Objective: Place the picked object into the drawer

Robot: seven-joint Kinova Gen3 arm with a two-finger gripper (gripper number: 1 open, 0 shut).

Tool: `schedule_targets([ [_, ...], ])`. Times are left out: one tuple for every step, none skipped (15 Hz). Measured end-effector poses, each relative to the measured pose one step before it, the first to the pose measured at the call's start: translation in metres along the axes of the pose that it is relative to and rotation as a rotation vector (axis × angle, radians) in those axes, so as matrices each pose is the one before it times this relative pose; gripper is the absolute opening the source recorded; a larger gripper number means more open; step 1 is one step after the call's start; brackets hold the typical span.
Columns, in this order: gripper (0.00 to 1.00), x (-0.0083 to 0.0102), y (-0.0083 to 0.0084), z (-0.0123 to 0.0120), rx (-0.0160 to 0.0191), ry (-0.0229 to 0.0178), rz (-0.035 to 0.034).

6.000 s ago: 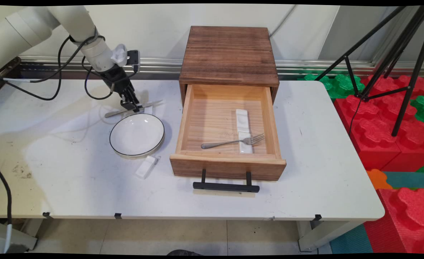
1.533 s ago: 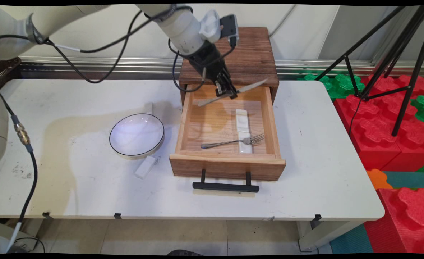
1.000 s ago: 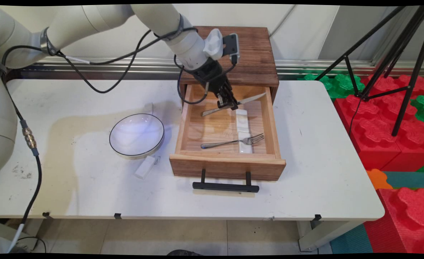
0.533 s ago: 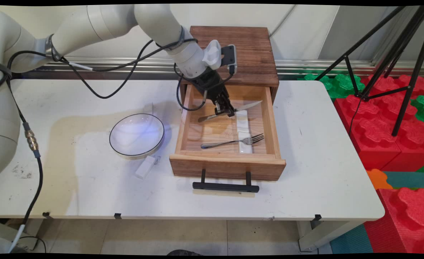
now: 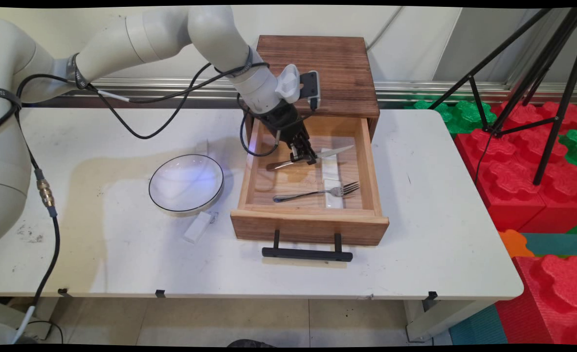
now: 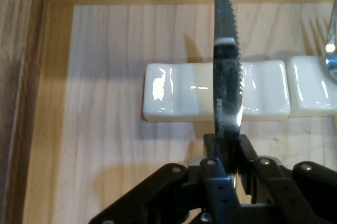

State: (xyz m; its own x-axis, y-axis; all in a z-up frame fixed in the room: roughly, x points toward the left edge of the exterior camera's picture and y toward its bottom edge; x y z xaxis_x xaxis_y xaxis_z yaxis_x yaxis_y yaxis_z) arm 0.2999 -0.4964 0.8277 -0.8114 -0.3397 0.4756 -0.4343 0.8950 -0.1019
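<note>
Main view: the hand (image 5: 309,157), clamped on a knife (image 5: 335,151) near its middle, hangs low inside the open drawer (image 5: 252,161), centre of frame. The blade reaches right over the upper white rest (image 5: 331,166); the handle points left. A fork (image 5: 313,193) lies on the lower rest, near the drawer front. Risk, as I judge it: the knife sits slanted in the grip, so it could pivot or strike the rest unevenly. The arm drops from upper left, wrist pitched steeply down. A bowl (image 5: 186,183) sits left on the desk (image 5: 440,205).

Hand view: the serrated blade stands upright, edge to the right, crossing the rest at centre; the fork's tines show at the right edge.
</note>
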Motion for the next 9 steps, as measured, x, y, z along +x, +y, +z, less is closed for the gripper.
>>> schedule_targets([
  [0.00, -0.00098, -0.00030, 0.00160, -0.00139, -0.00179, -0.00022],
  [0.00, -0.00109, -0.00051, 0.00198, -0.00104, -0.00164, -0.00017],
  [0.00, -0.00058, -0.00051, 0.00131, 0.00005, 0.00007, 0.00010],
  [0.00, -0.00056, -0.00052, 0.00120, -0.00032, 0.00069, -0.00060],
  [1.00, -0.00009, -0.00025, 0.00075, -0.00017, 0.00087, 0.00003],
  [1.00, 0.00005, -0.00044, 0.00112, 0.00046, 0.00183, -0.00012],
  [1.00, 0.00004, -0.00070, 0.00121, 0.00164, 0.00288, -0.00070],
  [1.00, 0.00007, -0.00053, 0.00065, 0.00186, 0.00231, -0.00124],
  [1.00, 0.00023, -0.00049, 0.00053, 0.00242, 0.00264, -0.00127],
])
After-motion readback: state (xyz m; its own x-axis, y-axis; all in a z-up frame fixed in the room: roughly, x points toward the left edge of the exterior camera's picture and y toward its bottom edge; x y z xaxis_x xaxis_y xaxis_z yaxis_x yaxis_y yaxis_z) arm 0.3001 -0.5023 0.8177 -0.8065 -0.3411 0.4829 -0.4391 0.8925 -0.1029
